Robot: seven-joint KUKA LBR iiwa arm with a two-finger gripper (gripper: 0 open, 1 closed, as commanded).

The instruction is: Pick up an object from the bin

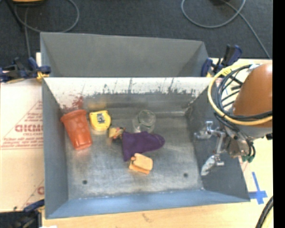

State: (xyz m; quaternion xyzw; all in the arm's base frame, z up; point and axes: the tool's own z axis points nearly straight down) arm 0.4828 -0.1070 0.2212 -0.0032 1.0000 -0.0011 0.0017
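My gripper [207,148] hangs at the bin's right wall, its two metal fingers spread apart with nothing between them. The nearest loose things lie well to its left on the bin floor. A small orange and tan block [141,164] rests just below a purple cloth [140,143], which has a small tan figure [115,133] at its upper left end. A clear glass [144,120] stands behind the cloth.
Farther left are a yellow tape measure [99,120] and an orange cup [77,128] lying near the left wall. Bare floor stretches between the cloth and the right wall.
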